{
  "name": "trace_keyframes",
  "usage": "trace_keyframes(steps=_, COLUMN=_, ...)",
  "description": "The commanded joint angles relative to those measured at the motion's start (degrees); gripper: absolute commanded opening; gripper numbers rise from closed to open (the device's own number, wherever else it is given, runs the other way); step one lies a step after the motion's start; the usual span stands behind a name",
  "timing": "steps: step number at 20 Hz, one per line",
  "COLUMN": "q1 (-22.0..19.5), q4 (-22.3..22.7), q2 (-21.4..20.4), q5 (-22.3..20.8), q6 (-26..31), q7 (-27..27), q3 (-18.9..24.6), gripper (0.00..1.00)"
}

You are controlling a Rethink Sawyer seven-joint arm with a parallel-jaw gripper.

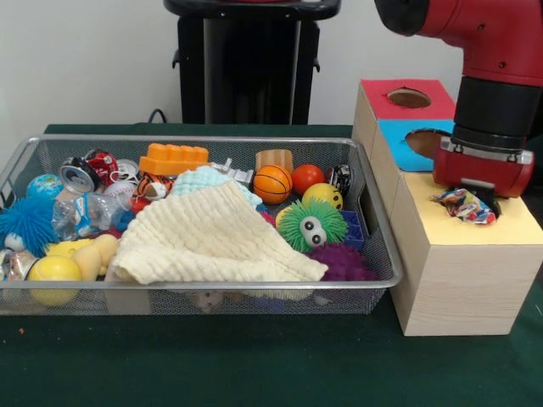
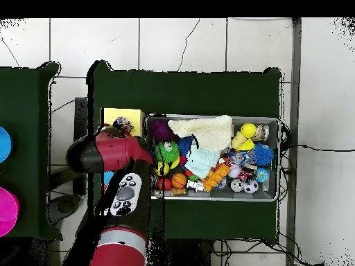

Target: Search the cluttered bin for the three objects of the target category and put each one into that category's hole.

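A crumpled, colourful wrapper sits at the dark hole in the yellow top of the wooden sorting box. My gripper hangs right over it, touching or nearly touching it; its grip is hidden under the red wrist. From overhead, the wrapper shows at the edge of the yellow top, beside the red arm. The box's blue section and red section each have a hole too. The wire bin holds crushed cans and a plastic bottle at its left end.
A cream cloth covers the bin's middle. Around it lie a green fuzzy ball with eyes, a small basketball, a purple spiky ball, an orange brick and a blue spiky ball. The box stands against the bin's right side.
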Motion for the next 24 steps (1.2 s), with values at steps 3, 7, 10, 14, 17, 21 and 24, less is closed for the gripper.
trace_keyframes(steps=3, q1=-1.1, q4=0.9, q2=3.4, q5=0.5, q6=6.5, q7=7.6, q3=-4.0, gripper=0.0)
trace_keyframes(steps=7, q1=-2.8, q4=2.5, q2=0.6, q5=1.1, q6=10.1, q7=6.0, q3=-2.0, gripper=0.0)
trace_keyframes(steps=10, q1=-3.6, q4=2.9, q2=-2.2, q5=1.0, q6=13.7, q7=4.7, q3=-1.6, gripper=0.0)
trace_keyframes(steps=14, q1=-4.6, q4=4.4, q2=-5.2, q5=0.8, q6=15.4, q7=3.5, q3=-0.3, gripper=0.0)
trace_keyframes(steps=17, q1=-5.2, q4=4.7, q2=-6.9, q5=0.9, q6=17.0, q7=3.0, q3=0.5, gripper=0.0)
trace_keyframes(steps=21, q1=-5.4, q4=5.6, q2=-8.1, q5=1.4, q6=16.9, q7=3.8, q3=1.8, gripper=0.0)
trace_keyframes(steps=24, q1=-6.0, q4=4.1, q2=-7.7, q5=1.6, q6=18.1, q7=3.8, q3=2.5, gripper=0.0)
